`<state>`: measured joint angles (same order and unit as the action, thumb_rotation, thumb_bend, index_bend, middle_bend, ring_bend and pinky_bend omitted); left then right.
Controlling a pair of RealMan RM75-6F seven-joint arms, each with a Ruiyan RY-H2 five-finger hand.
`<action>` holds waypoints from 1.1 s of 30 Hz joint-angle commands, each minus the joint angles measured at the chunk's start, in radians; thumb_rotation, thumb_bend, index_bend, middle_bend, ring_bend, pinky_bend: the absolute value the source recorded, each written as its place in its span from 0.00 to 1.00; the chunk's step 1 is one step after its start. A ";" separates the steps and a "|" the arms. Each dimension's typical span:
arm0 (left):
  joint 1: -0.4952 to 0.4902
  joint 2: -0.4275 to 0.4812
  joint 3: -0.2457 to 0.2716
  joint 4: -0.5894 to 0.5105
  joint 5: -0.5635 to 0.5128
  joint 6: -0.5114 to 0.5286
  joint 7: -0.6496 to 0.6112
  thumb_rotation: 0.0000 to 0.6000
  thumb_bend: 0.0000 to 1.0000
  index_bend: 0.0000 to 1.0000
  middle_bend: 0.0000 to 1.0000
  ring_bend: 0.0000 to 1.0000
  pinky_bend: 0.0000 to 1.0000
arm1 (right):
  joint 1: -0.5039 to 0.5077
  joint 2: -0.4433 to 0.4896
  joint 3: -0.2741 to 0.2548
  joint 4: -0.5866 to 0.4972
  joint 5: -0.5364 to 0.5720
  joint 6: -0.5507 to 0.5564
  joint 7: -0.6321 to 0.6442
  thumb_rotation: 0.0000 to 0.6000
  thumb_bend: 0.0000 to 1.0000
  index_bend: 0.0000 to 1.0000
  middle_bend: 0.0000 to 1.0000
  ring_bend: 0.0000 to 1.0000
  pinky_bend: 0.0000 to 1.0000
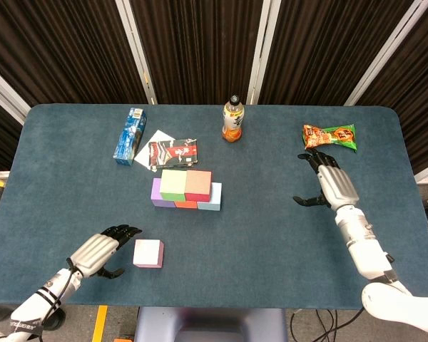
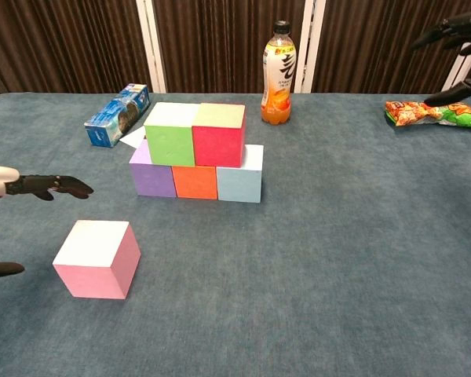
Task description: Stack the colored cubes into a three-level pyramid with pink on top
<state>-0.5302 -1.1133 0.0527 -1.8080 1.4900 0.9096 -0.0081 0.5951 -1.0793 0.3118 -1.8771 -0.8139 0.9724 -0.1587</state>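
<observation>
The pink cube [image 1: 148,253] [image 2: 96,258] sits alone near the table's front edge. Behind it stands the stack: purple [image 2: 152,174], orange [image 2: 195,181] and light blue [image 2: 240,177] cubes in a row, with a green cube [image 2: 171,134] and a red cube [image 2: 218,135] on top. My left hand [image 1: 100,251] [image 2: 39,186] hovers just left of the pink cube, fingers apart, holding nothing. My right hand [image 1: 330,182] [image 2: 455,31] is far to the right of the stack, spread and empty.
An orange drink bottle [image 1: 232,119] stands behind the stack. A blue box [image 1: 130,136] and a red-and-black packet on white paper [image 1: 172,152] lie at the back left. A snack bag [image 1: 330,136] lies at the back right, near my right hand.
</observation>
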 commanded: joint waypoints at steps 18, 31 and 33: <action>0.004 -0.222 -0.040 0.015 -0.170 0.051 0.272 1.00 0.30 0.04 0.06 0.05 0.17 | -0.029 0.020 -0.037 0.057 -0.079 -0.038 0.131 1.00 0.28 0.26 0.13 0.00 0.03; 0.039 -0.308 -0.081 0.072 -0.099 0.194 0.211 1.00 0.29 0.46 0.52 0.48 0.51 | -0.032 0.036 -0.036 0.065 -0.087 -0.044 0.176 1.00 0.28 0.26 0.13 0.00 0.03; 0.029 -0.268 -0.111 0.038 -0.086 0.202 0.160 1.00 0.29 0.46 0.52 0.48 0.52 | -0.036 0.048 -0.030 0.058 -0.088 -0.042 0.190 1.00 0.28 0.26 0.13 0.00 0.03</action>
<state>-0.4980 -1.4132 -0.0288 -1.7420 1.3791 1.0933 0.2016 0.5615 -1.0372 0.2784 -1.8149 -0.9011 0.9296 0.0246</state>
